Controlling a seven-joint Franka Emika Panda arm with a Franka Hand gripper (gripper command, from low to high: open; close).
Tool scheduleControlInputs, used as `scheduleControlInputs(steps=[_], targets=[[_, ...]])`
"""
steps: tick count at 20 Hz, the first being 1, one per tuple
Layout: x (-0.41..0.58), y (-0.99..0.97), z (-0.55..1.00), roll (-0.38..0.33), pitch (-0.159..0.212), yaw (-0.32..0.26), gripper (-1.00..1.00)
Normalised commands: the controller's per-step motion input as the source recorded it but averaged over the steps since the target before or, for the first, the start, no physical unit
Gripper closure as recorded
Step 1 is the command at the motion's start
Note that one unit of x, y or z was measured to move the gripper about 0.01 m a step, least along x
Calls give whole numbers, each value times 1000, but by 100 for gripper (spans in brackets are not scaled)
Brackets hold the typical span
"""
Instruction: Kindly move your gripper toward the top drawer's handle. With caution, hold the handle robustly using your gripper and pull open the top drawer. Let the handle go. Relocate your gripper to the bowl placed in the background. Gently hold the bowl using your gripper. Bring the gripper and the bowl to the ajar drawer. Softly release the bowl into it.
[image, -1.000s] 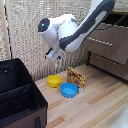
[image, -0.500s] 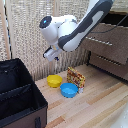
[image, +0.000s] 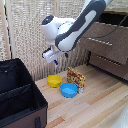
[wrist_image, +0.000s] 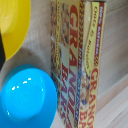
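Observation:
The yellow bowl (image: 54, 80) sits on the wooden floor in front of the slatted wall, and its rim shows in the wrist view (wrist_image: 12, 25). My gripper (image: 56, 62) hangs in the air a little above and behind it, holding nothing; its fingers are too small to read. At the exterior view's right stands the dark-brown dresser. Its top drawer (image: 111, 44) carries a slim silver handle (image: 100, 41), far from the gripper. I cannot tell how far the drawer is out.
A blue bowl (image: 69, 90) (wrist_image: 27, 100) lies beside the yellow one. A granola box (image: 76, 77) (wrist_image: 75, 65) stands just behind it. A black fabric box with dividers (image: 17, 95) fills the exterior view's lower left. A lower drawer (image: 111, 65) sits under the top one.
The arm has shifted slightly, keeping the gripper over the bowls. Bowls and box have not moved.

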Motion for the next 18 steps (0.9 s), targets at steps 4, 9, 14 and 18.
scheduleControlInputs(steps=[4,9,14,18], targets=[[674,0,170,80,0,-22,-100],[546,-39,31,135,31,-31,-100],[199,0,-86,168,127,-35,-100],[132,-12,-4,206,65,-46,-100]])
